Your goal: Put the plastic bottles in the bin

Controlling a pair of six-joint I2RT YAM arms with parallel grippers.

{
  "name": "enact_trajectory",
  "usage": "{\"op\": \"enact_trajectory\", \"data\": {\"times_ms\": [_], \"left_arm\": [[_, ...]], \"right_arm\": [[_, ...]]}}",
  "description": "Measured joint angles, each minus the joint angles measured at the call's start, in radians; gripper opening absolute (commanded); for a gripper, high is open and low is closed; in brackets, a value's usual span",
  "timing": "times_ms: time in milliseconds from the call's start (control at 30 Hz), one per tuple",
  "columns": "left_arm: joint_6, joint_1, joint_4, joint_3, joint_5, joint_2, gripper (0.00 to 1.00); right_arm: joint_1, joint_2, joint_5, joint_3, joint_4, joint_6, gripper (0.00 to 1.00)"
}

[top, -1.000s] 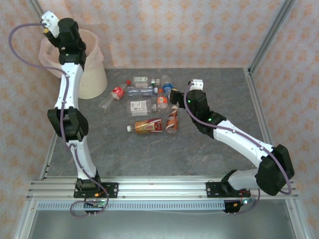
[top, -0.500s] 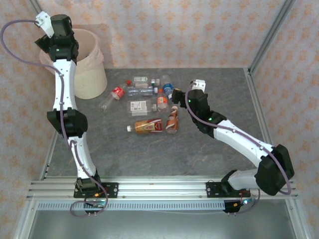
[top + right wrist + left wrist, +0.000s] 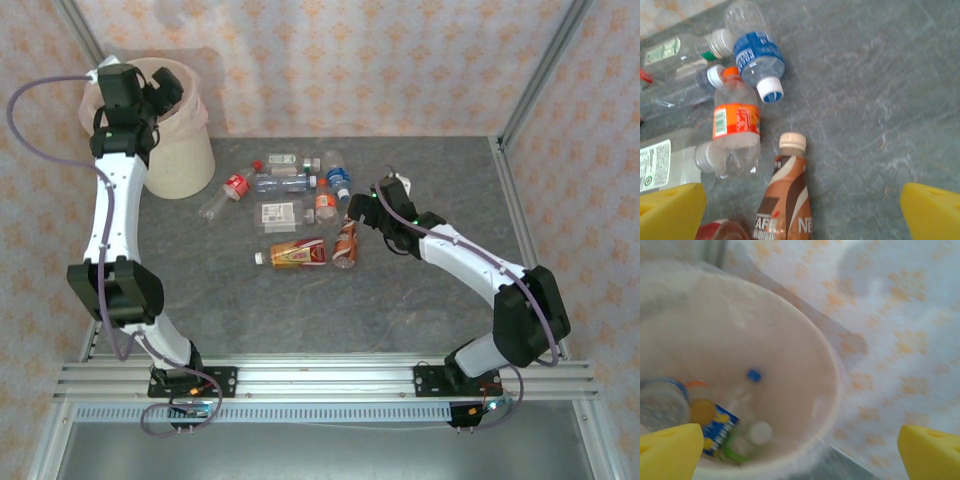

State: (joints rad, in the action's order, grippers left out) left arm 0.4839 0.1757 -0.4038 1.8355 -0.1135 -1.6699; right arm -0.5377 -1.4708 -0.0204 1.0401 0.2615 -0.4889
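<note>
From above, the bin (image 3: 188, 160) stands at the far left of the table (image 3: 440, 320). The left gripper (image 3: 152, 92) hangs over its mouth. The loose plastic bottles lie in a cluster just beyond the bin's right side. The brown coffee bottle (image 3: 346, 243) is on the edge of that cluster farthest from the bin, and the right gripper (image 3: 352, 204) is low over it.

In the left wrist view the yellow fingertips (image 3: 667, 452) are spread wide with nothing between them. Below them, inside the bin (image 3: 832, 390), lie a blue-label bottle (image 3: 720, 427) and some loose caps. This arm looks free to go for another bottle.

In the right wrist view the jaws are also released and empty. The right gripper's fingertips (image 3: 932, 212) straddle the brown coffee bottle (image 3: 787, 200), whose cream cap points away from the wrist. The bottle sits nearer the left finger than the right. The orange-label bottle (image 3: 735, 132) lies just beside it on the side toward the bin. The blue-label water bottle (image 3: 757, 55) is further off.

The step in hand appears to be picking up the coffee bottle. To do it well:
- Shift the gripper toward the bin side until the bottle is centred between the fingers.
- Come down with the fingers across the bottle's body rather than its neck.
- Keep the left finger clear of the orange-label bottle.
- Close firmly, since the round bottle could roll away.
</note>
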Motion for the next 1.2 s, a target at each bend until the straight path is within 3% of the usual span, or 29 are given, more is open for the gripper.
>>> {"op": "enact_trajectory", "data": {"times_ms": [167,433,567,667,733,1200], "left_arm": [[0.051,-0.08,0.093,-0.209,-0.096,0.14,1.0],[0.122,-0.29,0.193,-0.565,-0.092,0.383,1.0],[0.155,-0.305,0.168,-0.692,-0.083,0.439,1.0],[0.139,-0.305,0.09,-0.694,-0.041,0.444,1.0],[0.127,-0.305,0.047,-0.695,-0.014,0.461,1.0],[0.121,-0.305,0.029,-0.784,0.029,0.537,1.0]], "right_arm": [[-0.019,0.001,0.032,-0.01,0.053,-0.072,1.0],[-0.093,-0.013,0.07,-0.013,0.079,-0.162,1.0],[-0.101,-0.074,0.074,-0.011,0.056,-0.193,0.97],[-0.101,-0.127,0.074,0.0,0.052,-0.201,0.95],[-0.103,-0.164,0.072,0.015,0.051,-0.213,0.9],[-0.118,-0.317,0.135,0.072,0.057,-0.194,0.81]]}}
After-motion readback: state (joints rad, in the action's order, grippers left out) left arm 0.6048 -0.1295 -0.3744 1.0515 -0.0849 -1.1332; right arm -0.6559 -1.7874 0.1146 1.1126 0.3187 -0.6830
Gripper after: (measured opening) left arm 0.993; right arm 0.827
